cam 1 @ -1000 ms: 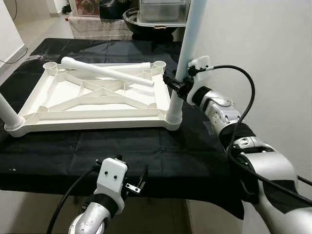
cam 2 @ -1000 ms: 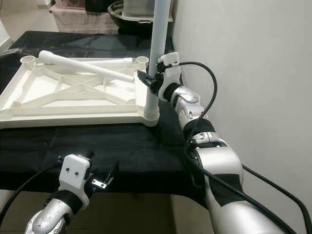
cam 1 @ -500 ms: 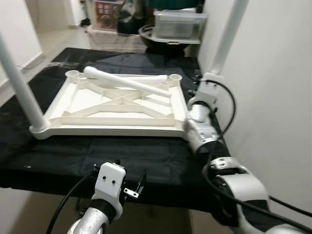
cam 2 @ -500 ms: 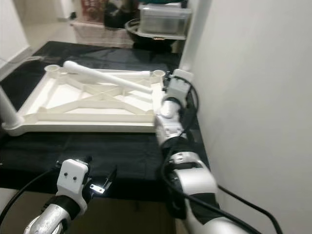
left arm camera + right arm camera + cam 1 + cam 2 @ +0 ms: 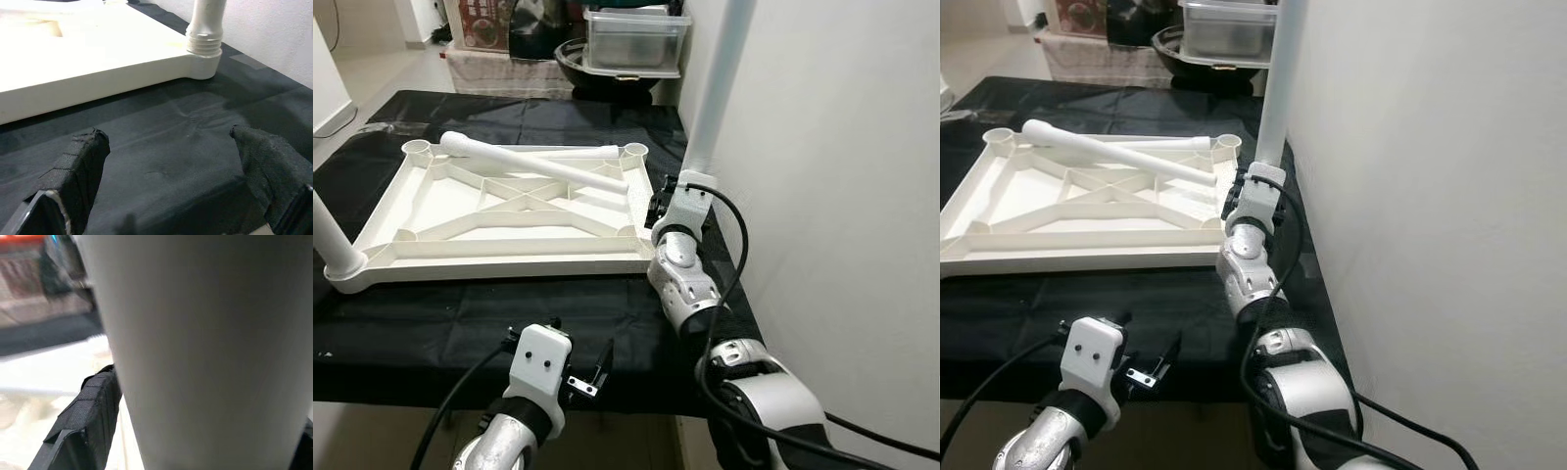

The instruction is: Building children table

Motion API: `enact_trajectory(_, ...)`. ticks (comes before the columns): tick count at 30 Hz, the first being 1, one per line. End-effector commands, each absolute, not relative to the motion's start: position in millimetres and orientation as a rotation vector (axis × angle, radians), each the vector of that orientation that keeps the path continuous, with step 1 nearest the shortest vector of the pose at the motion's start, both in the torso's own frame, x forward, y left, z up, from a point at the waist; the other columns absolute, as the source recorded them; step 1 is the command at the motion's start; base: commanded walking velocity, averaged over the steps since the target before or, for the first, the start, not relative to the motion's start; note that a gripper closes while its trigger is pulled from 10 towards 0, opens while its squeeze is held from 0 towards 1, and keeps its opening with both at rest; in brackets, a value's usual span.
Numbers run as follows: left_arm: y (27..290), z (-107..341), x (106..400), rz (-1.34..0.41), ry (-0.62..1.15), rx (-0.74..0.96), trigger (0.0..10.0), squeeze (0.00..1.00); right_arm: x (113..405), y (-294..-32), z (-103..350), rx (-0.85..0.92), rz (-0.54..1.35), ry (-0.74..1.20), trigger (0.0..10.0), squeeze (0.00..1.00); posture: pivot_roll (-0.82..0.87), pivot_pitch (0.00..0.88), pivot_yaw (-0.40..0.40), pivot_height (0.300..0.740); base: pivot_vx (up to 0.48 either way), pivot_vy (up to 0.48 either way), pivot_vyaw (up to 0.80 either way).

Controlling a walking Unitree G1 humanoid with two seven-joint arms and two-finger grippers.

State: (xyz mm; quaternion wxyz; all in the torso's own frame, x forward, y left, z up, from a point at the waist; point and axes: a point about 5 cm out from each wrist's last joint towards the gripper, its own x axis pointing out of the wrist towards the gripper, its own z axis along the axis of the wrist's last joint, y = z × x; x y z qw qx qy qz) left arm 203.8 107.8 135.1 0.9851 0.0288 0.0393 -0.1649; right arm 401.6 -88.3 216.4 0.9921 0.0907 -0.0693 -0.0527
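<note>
right claw (image 5: 658, 208) pinching upright leg (image 5: 713, 93) at tabletop's (image 5: 440, 211) near-right corner | leg's long axis vertical | left claw (image 5: 176, 161) spread, low before the surface (image 5: 489, 304)

white table top (image 5: 509, 211) and white legs (image 5: 533, 163), black cloth (image 5: 509, 313), black-fingered silver arms (image 5: 690, 294)

head pair: down on tabletop (image 5: 509, 211) | right wrist: against leg (image 5: 195, 347)
</note>
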Motion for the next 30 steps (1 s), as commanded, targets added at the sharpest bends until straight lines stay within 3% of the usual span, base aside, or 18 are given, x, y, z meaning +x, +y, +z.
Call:
enact_trajectory(1, 106.6, 130.4, 203.7, -0.332, 0.094, 0.064, 10.0, 0.0, 402.1, -94.2, 216.8, 0.184, -0.034, -0.168, 10.0, 0.0, 0.11, 0.084, -0.071, 0.74, 0.0, 0.0, 0.0)
enact_trajectory(4, 106.5, 129.9, 205.0, -0.332, 0.093, 0.064, 10.0, 0.0, 405.1, -107.3, 219.5, 0.179, 0.113, -0.195, 10.0, 0.0, 0.11, 0.083, -0.073, 0.74, 0.0, 0.0, 0.0)
enact_trajectory(8, 107.3, 129.7, 207.1, -0.329, 0.088, 0.066, 10.0, 0.0, 407.7, -126.6, 225.3, 0.187, 0.492, -0.144, 10.0, 0.0, 0.11, 0.085, -0.072, 0.74, 0.0, 0.0, 0.0)
enact_trajectory(12, 107.3, 129.7, 207.3, -0.329, 0.087, 0.066, 10.0, 0.0, 407.4, -127.2, 225.8, 0.184, 0.523, -0.135, 10.0, 0.0, 0.11, 0.085, -0.072, 0.74, 0.0, 0.0, 0.0)
enact_trajectory(13, 107.4, 129.9, 207.3, -0.329, 0.086, 0.068, 10.0, 0.0, 405.3, -124.3, 226.6, 0.15, 0.653, -0.102, 10.0, 0.0, 0.11, 0.083, -0.071, 0.74, 0.0, 0.0, 0.0)
enact_trajectory(14, 107.4, 129.9, 207.3, -0.329, 0.086, 0.068, 10.0, 0.0, 405.3, -124.3, 226.6, 0.15, 0.653, -0.102, 10.0, 0.0, 0.11, 0.083, -0.071, 0.74, 0.0, 0.0, 0.0)
enact_trajectory(15, 107.8, 130.0, 207.6, -0.33, 0.084, 0.07, 10.0, 0.0, 401.1, -118.4, 228.9, 0.143, 0.815, -0.077, 10.0, 0.0, 0.12, 0.085, -0.072, 0.74, 0.0, 0.0, 0.0)
enact_trajectory(23, 104.5, 133.0, 204.9, -0.364, 0.068, 0.044, 10.0, 0.0, 388.1, -100.7, 229.9, 0.079, 1.159, -0.029, 10.0, 0.0, 0.12, 0.09, -0.076, 0.74, 0.0, 0.0, 0.0)
enact_trajectory(28, 92.8, 139.3, 191.6, -0.491, 0.047, -0.036, 10.0, 0.0, 376.3, -87.0, 232.8, 0.036, 1.446, 0.013, 10.0, 0.0, 0.13, 0.095, -0.083, 0.74, 0.0, 0.0, 0.0)
enact_trajectory(29, 92.5, 139.1, 191.4, -0.492, 0.047, -0.035, 10.0, 0.0, 374.7, -85.7, 234.7, 0.044, 1.48, 0.009, 8.8, 0.0, 0.13, 0.094, -0.085, 0.74, 0.0, 0.0, 0.0)
enact_trajectory(30, 92.5, 139.1, 191.4, -0.492, 0.047, -0.035, 10.0, 0.0, 374.7, -85.7, 234.7, 0.044, 1.48, 0.009, 8.8, 0.0, 0.13, 0.094, -0.085, 0.74, 0.0, 0.0, 0.0)
